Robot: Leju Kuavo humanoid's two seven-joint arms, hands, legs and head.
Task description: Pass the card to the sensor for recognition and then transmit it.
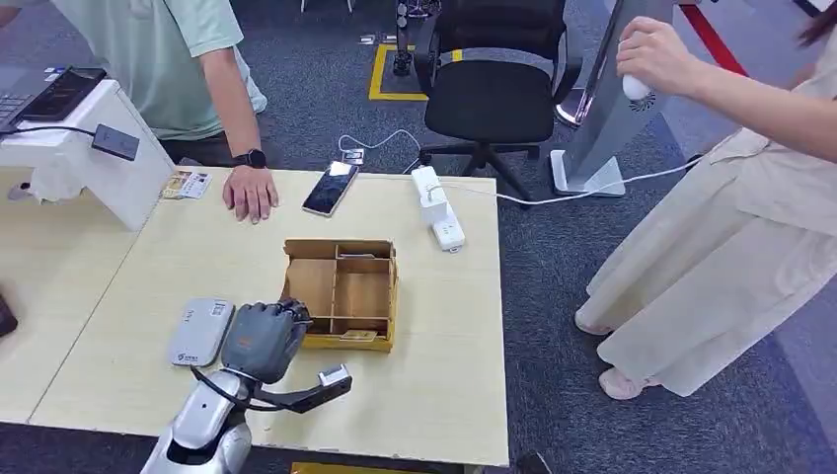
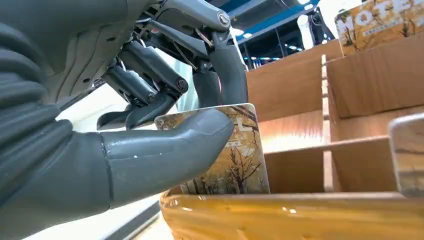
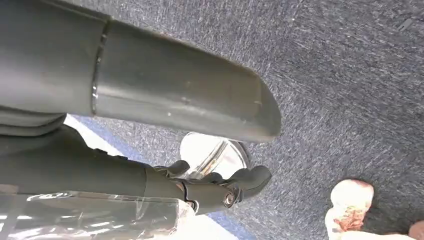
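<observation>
Left wrist view, nearest first: left hand [image 2: 150,125] pinches the card [image 2: 235,165] — thick thumb pressed on its printed face, darker fingers [image 2: 150,75] behind it. Card stands upright at the near-left corner of the wooden box [image 2: 300,215], lower edge hidden behind the box's front wall; autumn-tree print visible. A second card of like print shows at the far side of the box.

Head view: left hand [image 1: 265,339] at the box's [image 1: 341,288] near-left corner, on the pale wooden counter [image 1: 434,375]. Grey sensor pad [image 1: 200,331] lies flat just beside the hand, on its left. Box has several compartments, standing mid-counter.

Further off: a phone [image 1: 331,187] and a white power strip [image 1: 437,207] near the far edge; a person's hand [image 1: 251,191] rests flat on the counter beside a small card. White terminal [image 1: 84,148] on the adjoining counter, far left. Black office chair [image 1: 494,89] beyond. Another person stands at right.

Right wrist view: right hand [image 3: 175,115] over grey carpet — fingers wide open, nothing plainly held.
</observation>
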